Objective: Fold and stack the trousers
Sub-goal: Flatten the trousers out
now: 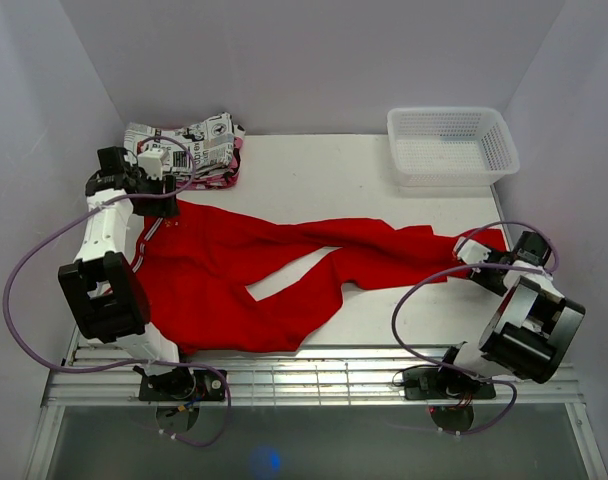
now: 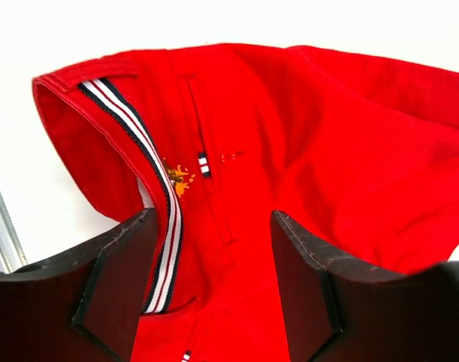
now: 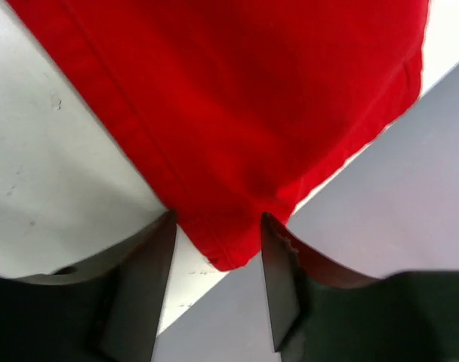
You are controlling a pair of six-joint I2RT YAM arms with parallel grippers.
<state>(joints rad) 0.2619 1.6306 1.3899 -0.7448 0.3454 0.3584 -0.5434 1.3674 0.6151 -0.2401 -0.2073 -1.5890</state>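
The red trousers [image 1: 254, 270] lie spread across the table, waist at the left and both legs running right. My left gripper [image 1: 170, 202] is open just above the waist. In the left wrist view its fingers [image 2: 116, 279] stand wide apart over the waistband [image 2: 150, 177], which shows a striped lining. My right gripper [image 1: 472, 258] is open at the far leg's end. In the right wrist view [image 3: 214, 253] the hem corner [image 3: 229, 241] lies between the spread fingers [image 3: 278, 279], at the table's right edge by the wall.
A folded newspaper-print garment [image 1: 189, 145] lies at the back left, just behind the left gripper. A white mesh basket [image 1: 452, 145] stands at the back right. Grey walls close in on both sides. A metal rail [image 1: 314, 375] runs along the front edge.
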